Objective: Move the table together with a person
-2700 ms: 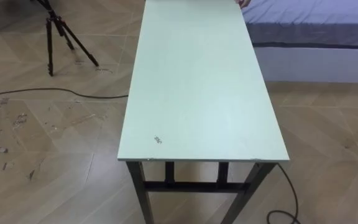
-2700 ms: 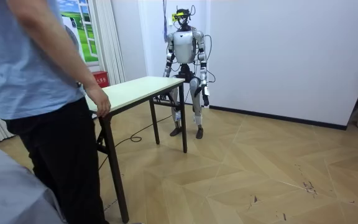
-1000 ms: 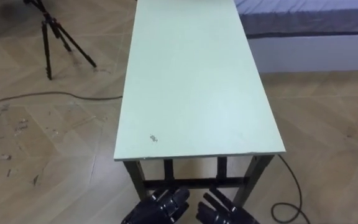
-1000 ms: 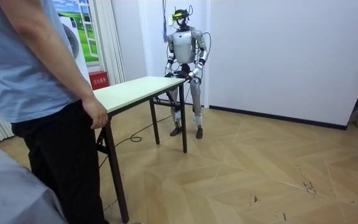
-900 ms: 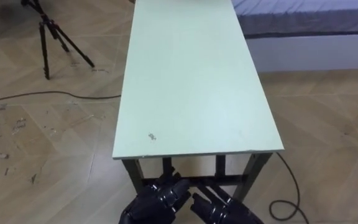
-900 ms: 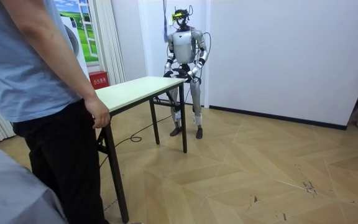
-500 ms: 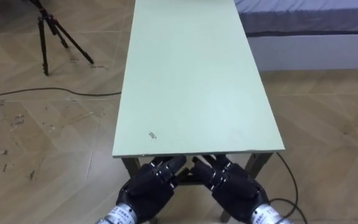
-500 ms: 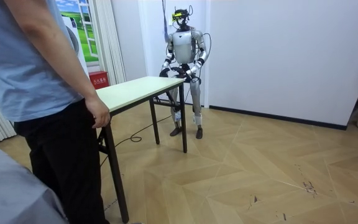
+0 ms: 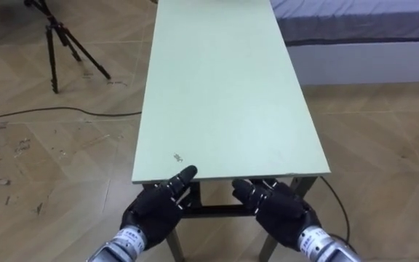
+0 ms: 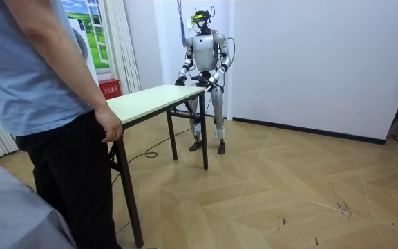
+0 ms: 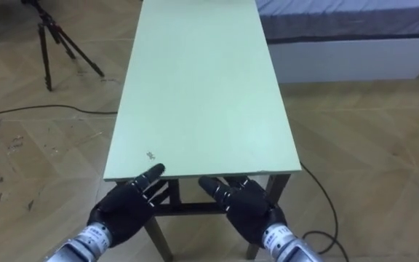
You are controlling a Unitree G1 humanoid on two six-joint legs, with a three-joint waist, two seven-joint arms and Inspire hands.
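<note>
Left hand [image 9: 157, 209], right hand [image 9: 278, 209]: fingers spread, empty, below near edge of long pale-green table [image 9: 217, 87].

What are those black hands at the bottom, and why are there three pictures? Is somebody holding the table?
The black hands belong to a two-legged robot. Two pictures come from cameras in its head, looking down. The third comes from a camera across the room. The robot's left hand and right hand reach, open, toward the near end of a pale table, holding nothing yet. On the table top is a small dark speck. In the room view a person stands at the other end; the person's hand is at the table's edge, perhaps to carry it together.
</note>
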